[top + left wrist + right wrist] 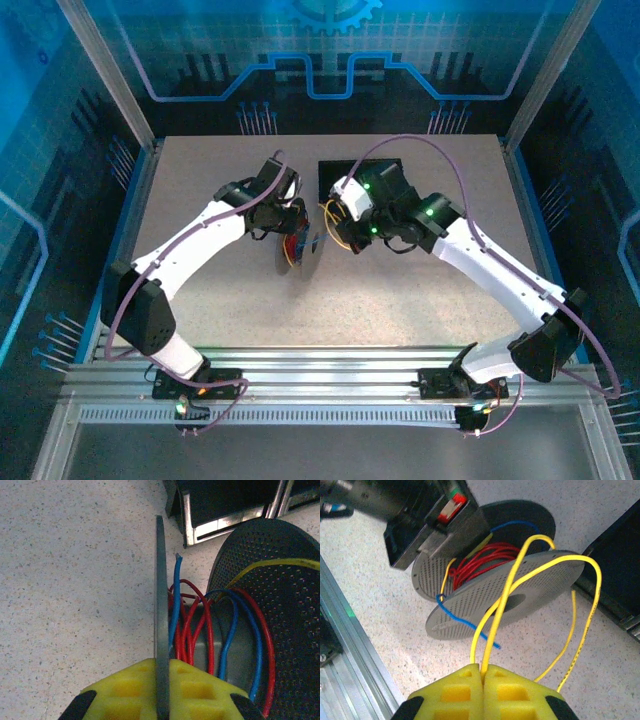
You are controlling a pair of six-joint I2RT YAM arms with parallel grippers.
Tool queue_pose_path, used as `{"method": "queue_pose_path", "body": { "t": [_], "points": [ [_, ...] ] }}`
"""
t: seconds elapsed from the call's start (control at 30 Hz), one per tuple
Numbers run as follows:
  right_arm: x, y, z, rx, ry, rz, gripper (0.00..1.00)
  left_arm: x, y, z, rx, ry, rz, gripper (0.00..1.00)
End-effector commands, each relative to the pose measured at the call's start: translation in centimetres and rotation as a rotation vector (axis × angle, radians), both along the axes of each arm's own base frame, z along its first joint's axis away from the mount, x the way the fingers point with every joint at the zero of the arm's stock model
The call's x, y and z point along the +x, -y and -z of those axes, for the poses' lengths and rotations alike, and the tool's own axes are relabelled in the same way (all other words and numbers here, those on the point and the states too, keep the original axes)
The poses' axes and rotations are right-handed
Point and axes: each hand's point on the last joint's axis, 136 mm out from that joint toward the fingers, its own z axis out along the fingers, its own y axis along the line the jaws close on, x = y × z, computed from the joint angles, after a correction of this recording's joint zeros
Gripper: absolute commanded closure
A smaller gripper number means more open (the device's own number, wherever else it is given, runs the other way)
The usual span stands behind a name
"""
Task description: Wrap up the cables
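**slack yellow loops at the spool, both claws clamped**

we are near the middle of the table, where the spool stands on edge. the left gripper comes in from the spool's 11 o'clock, its pads squeezed on the thin rim of one flange. the right gripper, at the spool's 2 o'clock, is pinched tight on the yellow cable.

the red cable sits wound on the core between the flanges. the blue cable is partly wound, and in the right wrist view its free end pokes out over the rim toward 6 o'clock. the yellow one hangs in wide loops outside the near flange, only partly wound on the core.

that is our worry. pull now and a loop could catch the rim, dragging the spool out of that thin edge grip or tipping it. the loose blue end could spring turns off too. the black tray at 12 o'clock is near the slack, which makes another snag.
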Motion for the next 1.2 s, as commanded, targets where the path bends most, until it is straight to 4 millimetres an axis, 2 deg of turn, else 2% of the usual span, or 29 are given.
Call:
{"method": "queue_pose_path", "body": {
  "t": [0.0, 0.3, 0.53, 0.67, 0.83, 1.03, 1.17],
  "points": [
    [-2.2, -0.5, -1.1, -0.032, 0.035, -0.054, 1.0, 1.5, -0.1, -1.8, 0.012, 0.059, -0.026, 1.0],
    [-4.7, -2.3, 0.7, -0.131, 0.049, -0.088, 1.0, 2.4, -0.2, -1.9, 0.006, 0.062, -0.064, 1.0],
    [-6.3, -4.9, 4.0, -0.16, 0.024, -0.094, 1.0, 3.3, -1.0, -2.1, -0.035, 0.058, -0.15, 1.0],
    [-6.5, -5.6, 6.5, -0.197, 0.007, -0.057, 1.0, 3.7, -1.8, -2.5, -0.064, 0.055, -0.225, 1.0],
    [-6.4, -5.2, 9.2, -0.205, -0.007, 0.005, 1.0, 4.2, -3.3, -3.1, -0.092, 0.049, -0.301, 1.0],
    [-5.7, -5.8, 11.9, -0.146, -0.046, 0.059, 1.0, 4.2, -3.1, -4.5, -0.186, 0.042, -0.33, 1.0],
    [-5.1, -6.2, 14.8, -0.123, -0.093, 0.103, 1.0, 4.2, -3.2, -5.9, -0.239, 0.055, -0.349, 1.0]
  ]
}}
